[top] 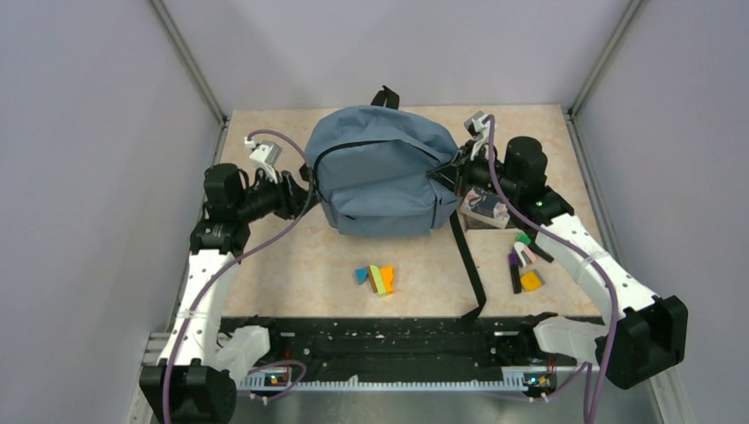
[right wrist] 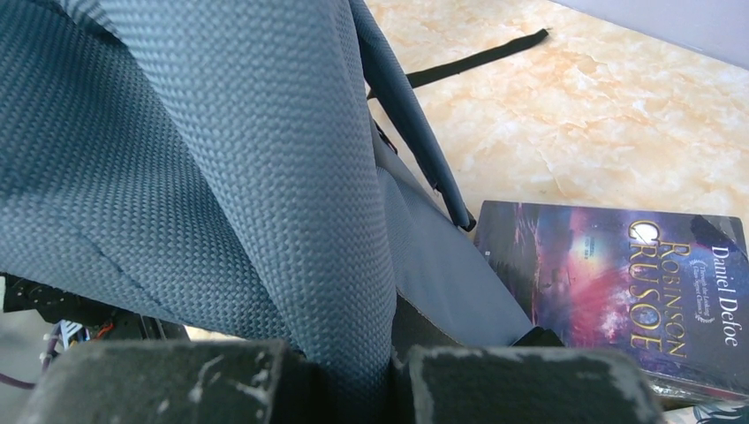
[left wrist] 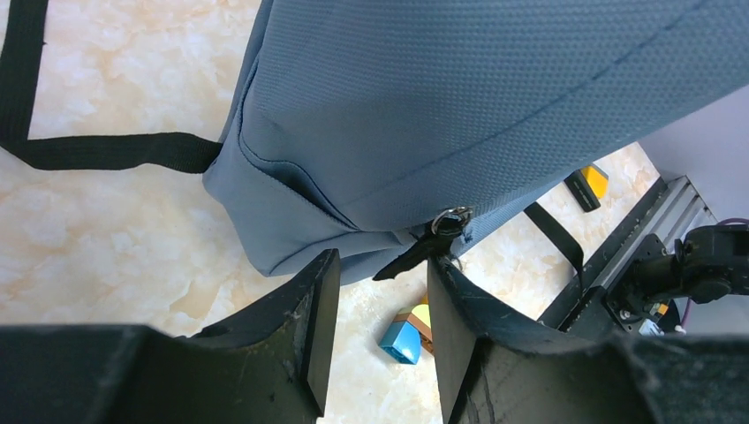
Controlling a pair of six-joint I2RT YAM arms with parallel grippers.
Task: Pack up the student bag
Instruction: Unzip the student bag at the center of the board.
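Note:
The student bag (top: 380,172), slate-blue with black straps, lies mid-table. My left gripper (top: 300,190) is at its left side. In the left wrist view the left gripper (left wrist: 380,274) stands open, its fingers apart. The black zipper pull (left wrist: 415,254) hangs from a metal ring on the student bag (left wrist: 442,106), just at the fingertips and touching the right one. My right gripper (top: 450,177) is at the bag's right side. In the right wrist view the right gripper (right wrist: 349,362) is shut on a fold of the student bag's fabric (right wrist: 221,159).
A Robinson Crusoe book (right wrist: 618,283) lies by the bag's right side, next to the right gripper (top: 484,209). Coloured blocks (top: 377,279) sit in front of the bag. Small stationery pieces (top: 523,265) lie at the right. A long black strap (top: 468,265) trails toward the near edge.

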